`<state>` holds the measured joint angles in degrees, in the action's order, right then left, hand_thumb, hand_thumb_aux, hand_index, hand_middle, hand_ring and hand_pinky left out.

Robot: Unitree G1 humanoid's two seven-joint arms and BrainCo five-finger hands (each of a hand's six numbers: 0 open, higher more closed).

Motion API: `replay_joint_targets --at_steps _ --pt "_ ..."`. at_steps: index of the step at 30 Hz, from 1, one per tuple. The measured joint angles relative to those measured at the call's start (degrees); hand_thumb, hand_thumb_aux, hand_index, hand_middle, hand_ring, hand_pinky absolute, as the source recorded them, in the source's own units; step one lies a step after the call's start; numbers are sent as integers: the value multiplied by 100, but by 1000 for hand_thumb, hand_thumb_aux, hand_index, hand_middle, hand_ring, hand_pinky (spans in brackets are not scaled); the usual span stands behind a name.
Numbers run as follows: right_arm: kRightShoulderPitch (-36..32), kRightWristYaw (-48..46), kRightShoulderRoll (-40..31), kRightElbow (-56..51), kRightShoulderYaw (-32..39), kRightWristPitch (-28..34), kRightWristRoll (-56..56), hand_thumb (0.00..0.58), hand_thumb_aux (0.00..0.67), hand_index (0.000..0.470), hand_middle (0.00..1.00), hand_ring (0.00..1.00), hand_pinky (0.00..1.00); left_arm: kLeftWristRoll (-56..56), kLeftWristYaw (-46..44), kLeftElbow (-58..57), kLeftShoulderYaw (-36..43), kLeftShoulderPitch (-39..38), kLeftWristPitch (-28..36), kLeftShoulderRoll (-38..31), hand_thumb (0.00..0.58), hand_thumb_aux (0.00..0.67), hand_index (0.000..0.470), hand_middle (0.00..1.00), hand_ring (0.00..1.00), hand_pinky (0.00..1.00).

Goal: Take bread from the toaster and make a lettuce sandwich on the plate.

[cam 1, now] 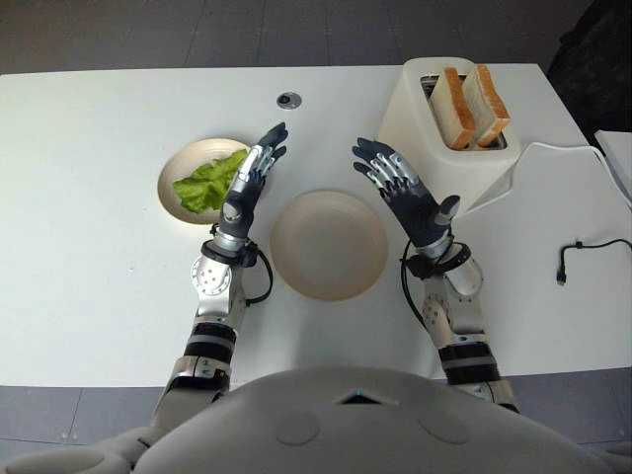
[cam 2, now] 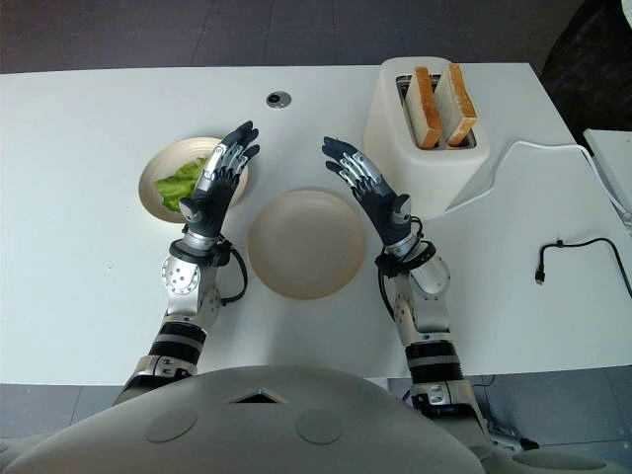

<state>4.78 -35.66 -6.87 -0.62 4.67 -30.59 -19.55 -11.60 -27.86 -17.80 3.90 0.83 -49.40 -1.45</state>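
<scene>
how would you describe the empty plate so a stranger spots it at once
On the white table, look between the left hand and right hand. The plate lies there, round and cream. Unlike the dish to its left, which holds lettuce, it is bare.

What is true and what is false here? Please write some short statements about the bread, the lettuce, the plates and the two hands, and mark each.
1. Two slices of bread stand in the toaster. True.
2. The lettuce lies on the middle plate. False: it lies on the left dish.
3. The left hand holds a bread slice. False: it is open and holds nothing.
4. The right hand is open, between the middle plate and the toaster. True.
</scene>
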Motion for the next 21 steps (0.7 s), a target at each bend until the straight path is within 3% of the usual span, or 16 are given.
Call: replay_joint_targets --at_steps 10,14,18,21 --pt "87 470 -25 685 -174 -183 274 0 0 0 0 0 0 137 -108 632 491 -413 -62 -200 0 0 0 0 0 0" --pt "-144 1027 -316 1347 -1017 -388 534 0 0 0 0 0 0 119 -98 701 500 -448 -5 -236 0 0 0 0 0 0" --pt "-762 2158 -706 1050 -2105 -548 2052 0 0 0 0 0 0 127 -39 748 547 -457 5 -218 0 0 0 0 0 0" --pt "-1098 3141 -1074 453 -2427 -389 3584 0 0 0 0 0 0 130 -9 747 575 -456 8 -217 0 0 0 0 0 0"
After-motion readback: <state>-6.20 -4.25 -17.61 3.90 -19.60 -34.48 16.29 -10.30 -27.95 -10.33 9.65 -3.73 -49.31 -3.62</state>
